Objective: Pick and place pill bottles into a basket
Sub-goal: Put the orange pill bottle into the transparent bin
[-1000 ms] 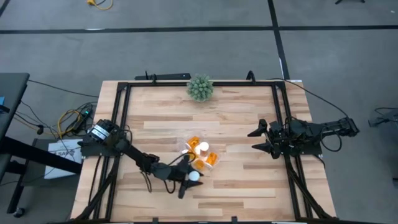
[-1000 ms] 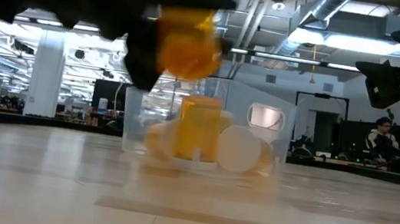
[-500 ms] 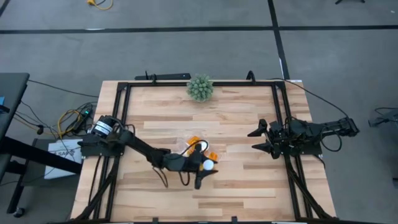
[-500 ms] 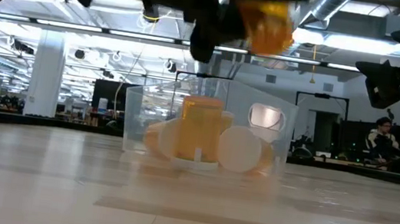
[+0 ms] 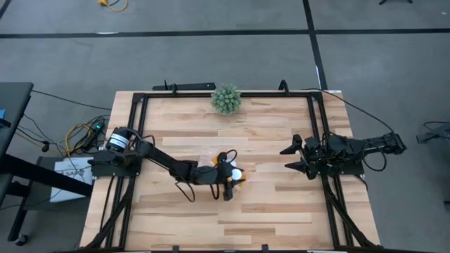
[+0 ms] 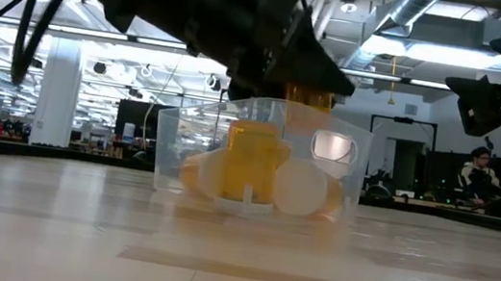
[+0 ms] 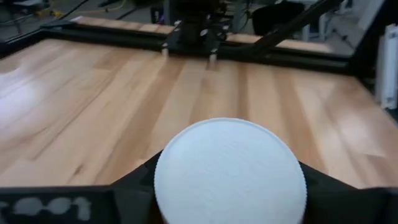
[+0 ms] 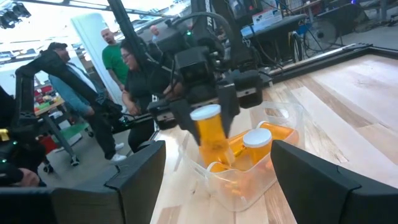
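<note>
My left gripper (image 5: pixel 228 184) is shut on an orange pill bottle with a white cap (image 5: pixel 237 173) just over the clear basket (image 6: pixel 172 145). In the low view the bottle (image 6: pixel 319 99) is at the basket's rim. Several more bottles (image 6: pixel 250 160) are inside the basket, one upright and others lying with their caps (image 6: pixel 298 188) facing the near side. The right wrist view shows the held bottle (image 8: pixel 210 134) above the basket (image 8: pixel 249 177). My right gripper (image 5: pixel 290 158) is open and empty at the table's right side, off the surface. My left gripper pinches the bottle between its two fingers (image 7: pixel 134 190), one on each side just below the cap (image 7: pixel 230 168). The fingers come from the side, nearly level, across the bottle. The bottle hangs cap up (image 8: pixel 205 114), clear of the table, with its lower end at the basket's opening.
A spiky green ball plant (image 5: pixel 226 99) stands at the table's far edge. A black metal frame (image 5: pixel 140 105) runs around the table top. People (image 8: pixel 124 56) stand in the room beyond the table. Bare wood lies near and far of the basket.
My left gripper has carried the bottle from the near side of the basket toward the table's right and far edges, over the basket. It has kept about the same height, and the bottle is now at the basket's rim. It has stayed shut on the bottle.
</note>
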Controlling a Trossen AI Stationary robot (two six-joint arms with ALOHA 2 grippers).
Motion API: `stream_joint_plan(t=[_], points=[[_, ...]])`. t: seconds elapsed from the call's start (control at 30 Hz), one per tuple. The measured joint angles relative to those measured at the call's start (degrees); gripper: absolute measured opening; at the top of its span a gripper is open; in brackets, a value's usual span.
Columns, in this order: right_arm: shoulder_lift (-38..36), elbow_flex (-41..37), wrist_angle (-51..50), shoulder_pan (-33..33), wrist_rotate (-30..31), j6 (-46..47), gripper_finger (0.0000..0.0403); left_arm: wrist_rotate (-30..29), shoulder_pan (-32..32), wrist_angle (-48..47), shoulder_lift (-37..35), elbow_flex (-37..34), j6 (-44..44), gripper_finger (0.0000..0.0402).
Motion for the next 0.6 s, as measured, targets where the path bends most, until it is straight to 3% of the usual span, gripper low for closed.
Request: stream_joint_plan(t=[0.37, 0.6], points=[[0.0, 0.0, 0.0, 0.0, 0.0, 0.0, 0.0286, -0.1, 1.0, -6.5, 0.0, -0.3, -0.7, 0.0158], [0.0, 0.0, 0.0, 0.0, 0.0, 0.0, 0.0286, -1.8, 1.3, -12.0, -0.1, -0.3, -1.2, 0.0218]])
